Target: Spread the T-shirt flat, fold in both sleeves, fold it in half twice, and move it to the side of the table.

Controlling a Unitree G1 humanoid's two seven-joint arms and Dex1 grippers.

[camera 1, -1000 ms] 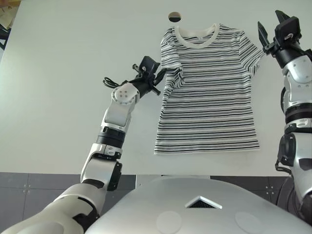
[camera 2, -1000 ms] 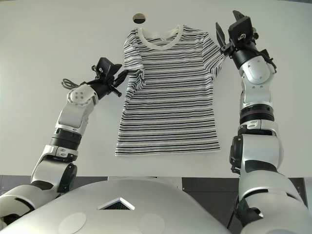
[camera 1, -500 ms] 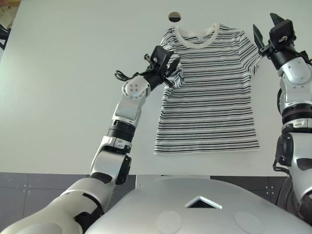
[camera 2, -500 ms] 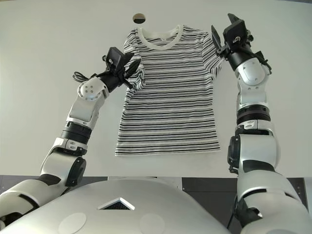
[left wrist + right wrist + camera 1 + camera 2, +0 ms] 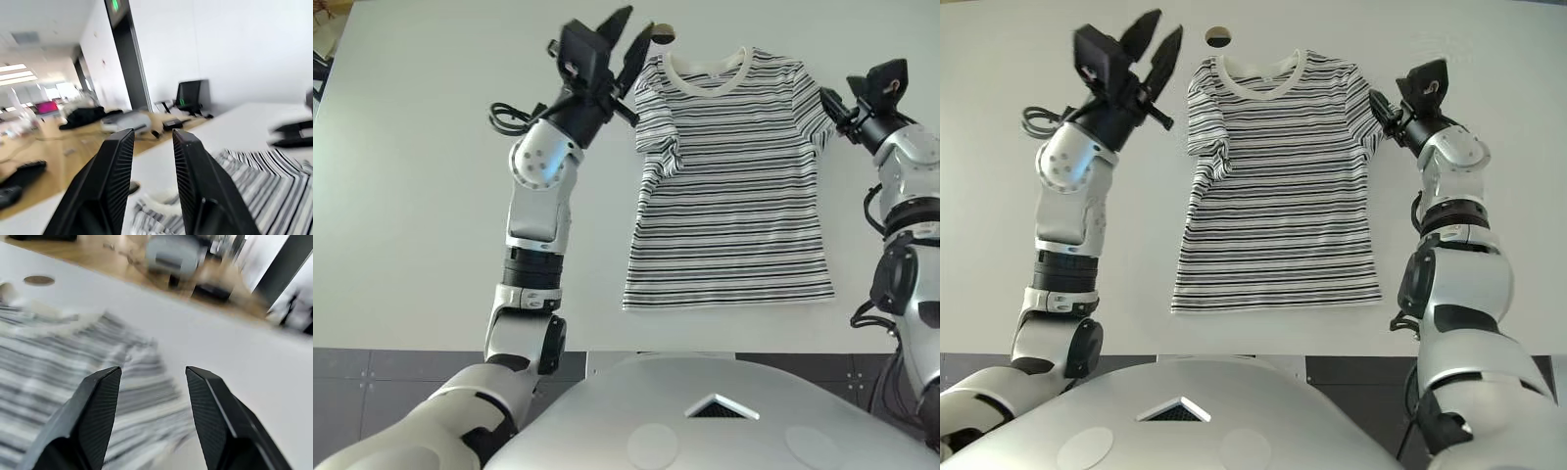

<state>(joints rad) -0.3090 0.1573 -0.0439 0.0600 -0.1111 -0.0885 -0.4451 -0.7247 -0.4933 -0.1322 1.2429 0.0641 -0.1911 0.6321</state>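
1. The black-and-white striped short-sleeved T-shirt with a cream collar lies face up on the white table. Its collar is at the far side and its hem is nearest the robot. The body looks flat and smooth, so the spreading step appears done.
2. The sleeve on the robot's left is turned in over the chest in a slightly bunched fold. The sleeve on the robot's right sticks out sideways, unfolded. The step in hand is judged to be the sleeve folding, with one side done and the other to come.
3. The left gripper is raised above the table, just beside the collar and near a small dark round disc set in the tabletop. Its two fingers are moderately apart and hold nothing.
4. The right gripper sits low at the outer edge of the unfolded sleeve. Its fingers are partly open and empty, and the striped cloth lies just ahead of them.
5. The next move probably falls to the right arm. It would need to slide its fingers onto the sleeve's edge, pinch the cloth, and carry it inward across the chest before letting go.
6. The pinch should take the sleeve alone, since dragging the body cloth would wrinkle the flat shirt.
7. Both halvings and the move to the table's side remain.
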